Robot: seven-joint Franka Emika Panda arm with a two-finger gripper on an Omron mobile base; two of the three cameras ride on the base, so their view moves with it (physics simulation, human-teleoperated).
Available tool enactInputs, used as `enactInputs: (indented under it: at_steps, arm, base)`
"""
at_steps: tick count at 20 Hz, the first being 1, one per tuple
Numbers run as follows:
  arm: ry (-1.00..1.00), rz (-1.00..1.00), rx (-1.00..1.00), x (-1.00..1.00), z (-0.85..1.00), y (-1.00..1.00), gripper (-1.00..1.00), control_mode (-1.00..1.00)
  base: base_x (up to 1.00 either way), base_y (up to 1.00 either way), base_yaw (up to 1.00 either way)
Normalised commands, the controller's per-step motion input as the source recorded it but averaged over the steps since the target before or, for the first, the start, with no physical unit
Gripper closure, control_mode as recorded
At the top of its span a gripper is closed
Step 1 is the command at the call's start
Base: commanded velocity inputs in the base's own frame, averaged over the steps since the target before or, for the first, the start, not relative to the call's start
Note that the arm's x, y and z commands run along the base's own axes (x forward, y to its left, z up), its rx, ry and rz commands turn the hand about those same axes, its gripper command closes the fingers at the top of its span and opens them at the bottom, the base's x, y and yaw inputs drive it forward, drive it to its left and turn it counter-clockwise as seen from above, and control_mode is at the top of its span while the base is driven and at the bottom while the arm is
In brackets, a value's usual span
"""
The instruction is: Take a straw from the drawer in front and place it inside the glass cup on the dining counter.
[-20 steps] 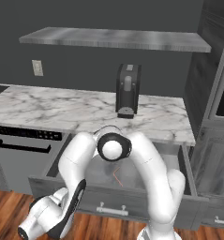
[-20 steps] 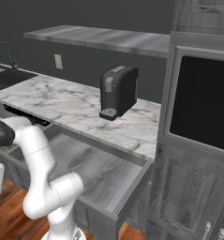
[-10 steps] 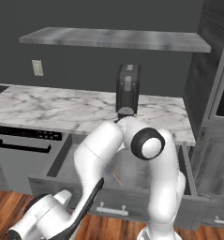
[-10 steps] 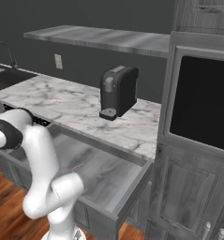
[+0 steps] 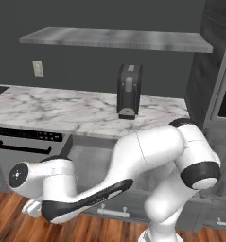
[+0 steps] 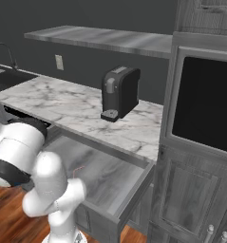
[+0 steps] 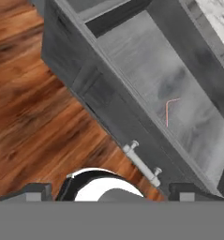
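The drawer is pulled out, wide and shallow, with a small silver bar handle on its grey front. A thin reddish-pink straw lies on its grey floor near the middle; from the right base it is a faint pink line. My gripper is open and holds nothing. It hangs low in front of the drawer front, above the wood floor and short of the straw. In the left base view my forearm stretches down to the lower left across the drawer. The glass cup and the dining counter are out of view.
A black coffee machine stands on the marble worktop above the drawer. A panel with a long black handle is left of the drawer. A tall cabinet with a built-in oven rises on the right. Wood floor lies below.
The arm has folded down: its elbow swung to the right and lower, and the forearm now reaches low to the left. The drawer and straw stay put, and the gripper remains open.
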Motion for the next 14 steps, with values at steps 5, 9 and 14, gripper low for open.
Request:
enactInputs:
  at_steps: [5,9,14]
  arm:
    - [0.44,-0.14,0.31,0.31,1.0,-0.47,-1.0,-1.0]
    - [0.33,-0.18,0.16,0.42,0.92,-0.54,-1.0,-1.0]
    - [0.15,-0.21,0.01,0.43,0.41,-0.71,-1.0,-1.0]
  base:
    - [0.0,0.0,0.0]
    - [0.0,0.0,0.0]
    - [0.0,0.0,0.0]
